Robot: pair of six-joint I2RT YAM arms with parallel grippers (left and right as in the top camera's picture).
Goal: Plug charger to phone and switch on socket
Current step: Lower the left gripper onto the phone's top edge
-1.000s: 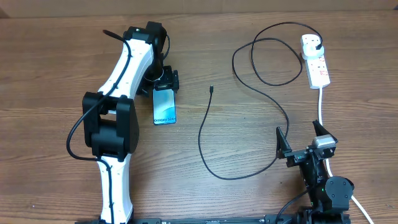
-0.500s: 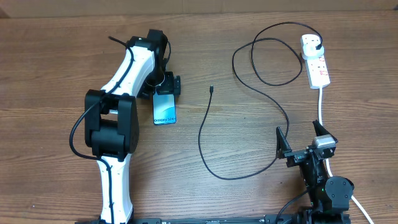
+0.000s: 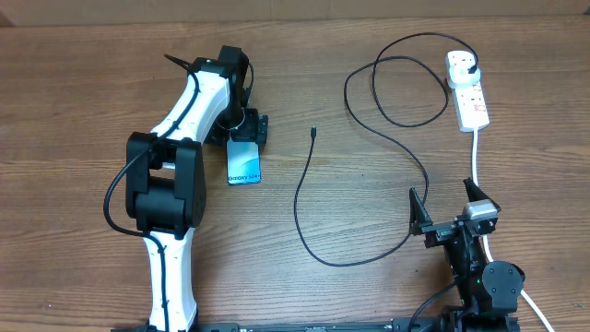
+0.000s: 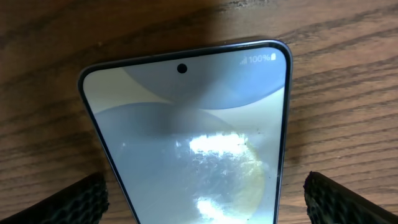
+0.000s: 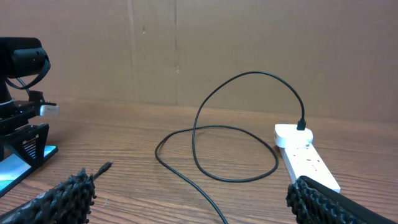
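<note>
On wooden table (image 3: pixel 92 74): slim black-edged phone (image 3: pixel 244 166) lies flat, left claw (image 3: pixel 246 129) released, straddling its top end. Thin black charger cable (image 3: pixel 300 198): tip well apart, unplugged. White power-strip socket (image 3: pixel 467 92) untouched; right claw (image 3: pixel 452 207) released, idle.

The phone (image 4: pixel 193 143) lies flat on the wooden bench (image 4: pixel 342 93), its lit screen pale blue-grey with a bright patch of glare. A small camera hole (image 4: pixel 181 68) sits at the middle of its far edge, and "100%" shows at the far right corner. The left hand (image 4: pixel 214 202) straddles the phone, jaws spread wide. Its black textured fingertips (image 4: pixel 74 202) stand one to each side, just clear of the phone's edges.
</note>
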